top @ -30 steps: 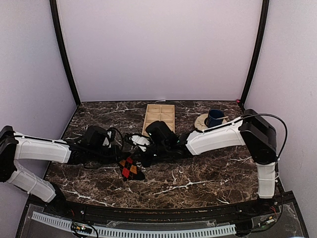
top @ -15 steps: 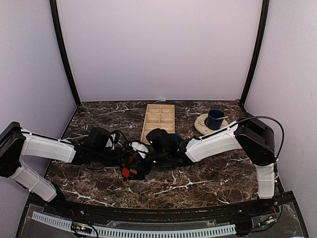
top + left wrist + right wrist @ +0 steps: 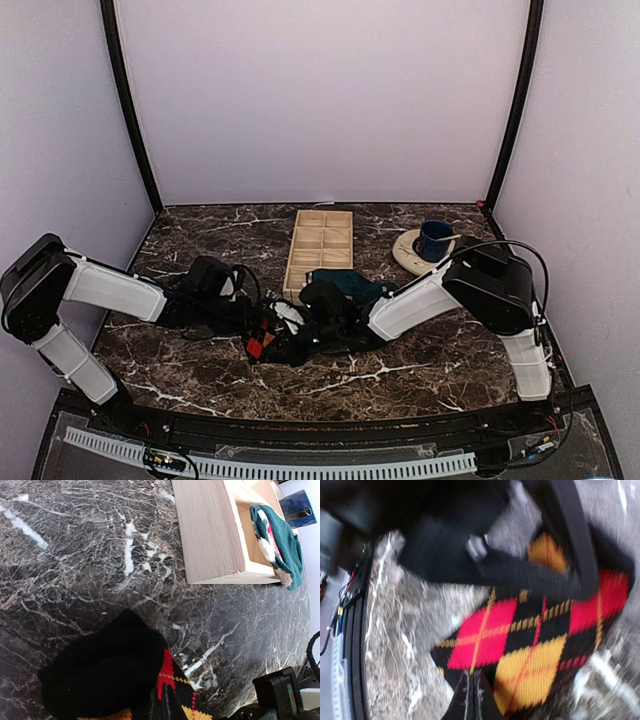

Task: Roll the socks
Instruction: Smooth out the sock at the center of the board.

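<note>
Two grippers meet at the argyle sock point(image 3: 268, 340), front-centre, with rolling barely begun. The right gripper point(image 3: 470, 695) presses it, fingers together. The left gripper point(image 3: 256, 324) seems pinched on its black end. The teal sock point(image 3: 350, 283) drapes the tray point(image 3: 322, 240) — next, fold and turn evenly.

Argyle sock point(image 3: 263, 343) no longer flat: a second ago its diamonds lay open on the table point(image 3: 420, 350), now it's bunched into a dark lump with only a bit of red showing (folded over itself in the left wrist view). Left pincer point(image 3: 256, 322) has come down a little, up against the sock. Right pincer point(image 3: 300, 335) came down from beside the tray point(image 3: 322, 240) to the sock, elbow pulled left. Teal sock point(image 3: 352, 284) now uncovered.
</note>
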Action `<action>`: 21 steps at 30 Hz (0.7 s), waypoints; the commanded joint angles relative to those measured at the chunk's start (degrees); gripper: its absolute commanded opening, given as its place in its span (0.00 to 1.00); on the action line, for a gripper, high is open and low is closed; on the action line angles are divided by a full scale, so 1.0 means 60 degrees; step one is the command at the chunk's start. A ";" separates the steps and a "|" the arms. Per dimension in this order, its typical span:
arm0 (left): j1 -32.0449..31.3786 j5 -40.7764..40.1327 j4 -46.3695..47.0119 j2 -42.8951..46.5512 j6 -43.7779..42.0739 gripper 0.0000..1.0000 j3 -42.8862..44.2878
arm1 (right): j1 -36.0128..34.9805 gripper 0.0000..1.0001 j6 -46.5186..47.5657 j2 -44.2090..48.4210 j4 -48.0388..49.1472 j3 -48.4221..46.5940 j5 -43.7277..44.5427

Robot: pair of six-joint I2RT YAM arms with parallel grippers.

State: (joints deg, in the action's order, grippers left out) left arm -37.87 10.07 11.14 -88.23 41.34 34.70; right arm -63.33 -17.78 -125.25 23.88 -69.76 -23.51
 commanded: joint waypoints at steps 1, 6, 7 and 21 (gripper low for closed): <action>0.0112 0.0065 0.0191 -0.0115 -0.0256 0.07 0.0186 | 0.0081 0.00 -0.0531 -0.0232 0.0683 0.0312 -0.0183; 0.0215 0.0151 0.0279 -0.0355 -0.0357 0.07 0.0180 | 0.0086 0.00 -0.0865 -0.0226 0.0909 0.0550 -0.0142; 0.0235 0.0184 0.0300 -0.0413 -0.0379 0.07 0.0186 | 0.0082 0.00 -0.0948 -0.0221 0.0943 0.0552 -0.0144; 0.0379 0.0358 0.0524 -0.0784 -0.0780 0.06 0.0180 | -0.0338 0.00 -0.1934 -0.0028 0.0626 0.0874 0.0436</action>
State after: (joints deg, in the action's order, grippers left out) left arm -36.10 11.55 13.76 -91.64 38.30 34.81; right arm -63.86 -26.79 -125.80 29.98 -66.08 -22.48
